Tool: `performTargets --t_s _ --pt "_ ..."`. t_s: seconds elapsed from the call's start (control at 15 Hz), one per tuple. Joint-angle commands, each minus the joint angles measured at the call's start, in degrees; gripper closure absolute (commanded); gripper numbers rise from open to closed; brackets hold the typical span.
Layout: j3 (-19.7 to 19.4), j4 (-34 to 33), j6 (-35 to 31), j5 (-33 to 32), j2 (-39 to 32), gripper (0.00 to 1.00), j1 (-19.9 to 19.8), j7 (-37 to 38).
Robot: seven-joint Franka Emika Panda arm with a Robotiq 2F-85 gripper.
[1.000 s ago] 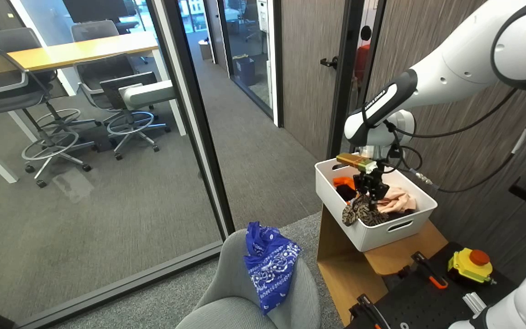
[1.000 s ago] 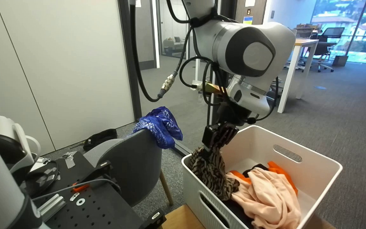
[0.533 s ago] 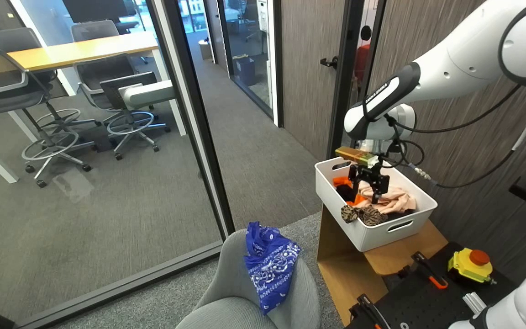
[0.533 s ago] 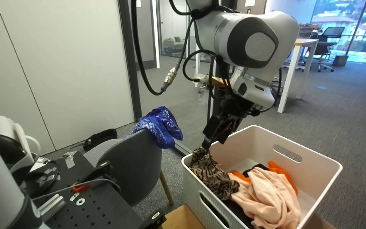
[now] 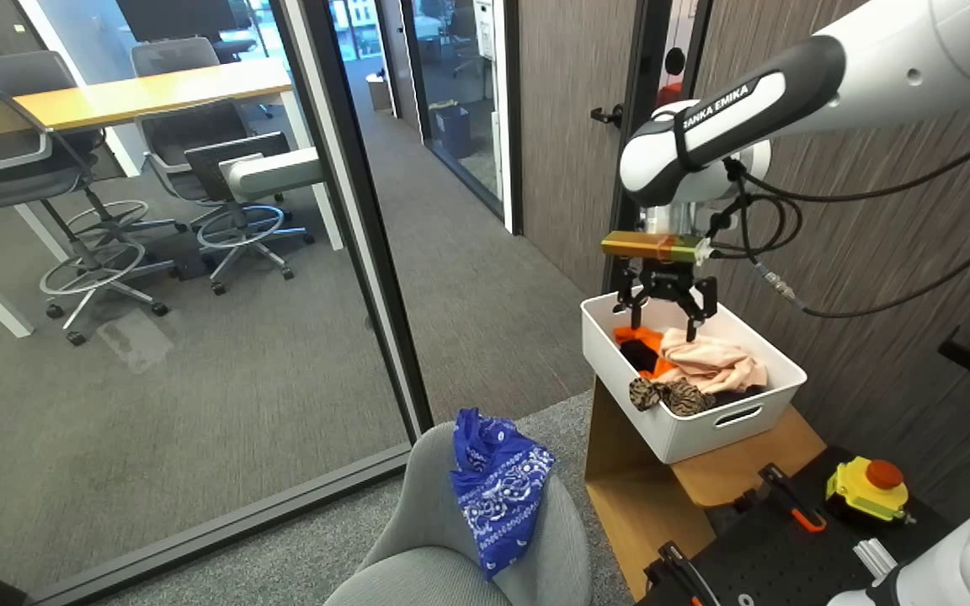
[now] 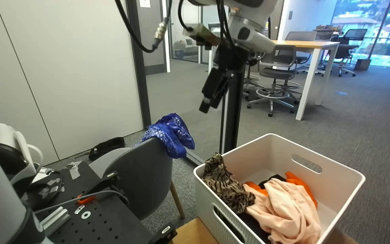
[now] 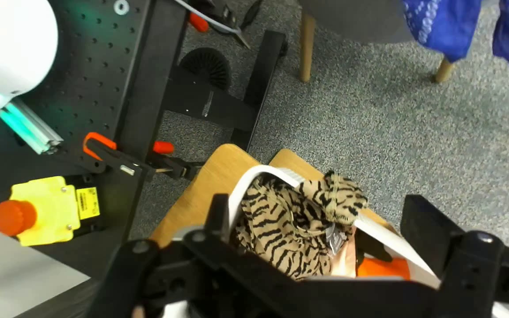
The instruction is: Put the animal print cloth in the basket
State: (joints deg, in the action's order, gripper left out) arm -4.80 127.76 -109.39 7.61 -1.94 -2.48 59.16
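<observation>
The animal print cloth [image 6: 228, 188], tan with dark stripes, lies mostly inside the white basket [image 6: 339, 176] in one corner. One bunched end of the cloth [image 7: 340, 198] drapes over the rim, as the wrist view shows. My gripper [image 5: 663, 327] hangs above the basket, apart from the cloth, its jaws wide with nothing between them. In the wrist view both fingers [image 7: 427, 221] stand far apart, and the cloth shows below in the gap. The gripper's body covers part of the basket there.
Peach [image 6: 288, 206] and orange [image 6: 305, 189] cloths share the basket, which rests on a wooden stand [image 5: 746, 459]. A grey chair [image 6: 144, 179] with a blue patterned cloth [image 6: 171, 135] over its back is beside it. A yellow emergency-stop box [image 5: 868, 490] sits on the black table.
My gripper has opened, let go of the animal print cloth and risen well clear of it. The cloth has settled in the basket's corner, with one end over the rim.
</observation>
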Motion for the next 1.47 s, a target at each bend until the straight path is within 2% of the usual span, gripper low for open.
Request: performTargets --t_s 0.0,0.33,0.6,0.93,1.4 --pt "3.0 -0.2 11.0 -3.0 10.3 0.00 1.9 -3.8" --pt "7.6 -2.2 22.0 -5.9 18.9 0.00 3.7 -11.5" --pt "10.7 -1.5 25.6 -8.5 24.6 0.00 4.8 -19.0" --pt "14.1 1.4 22.5 -11.6 29.6 0.00 6.2 -27.9" --pt "18.5 5.7 9.9 -10.8 36.4 0.00 8.8 -31.9"
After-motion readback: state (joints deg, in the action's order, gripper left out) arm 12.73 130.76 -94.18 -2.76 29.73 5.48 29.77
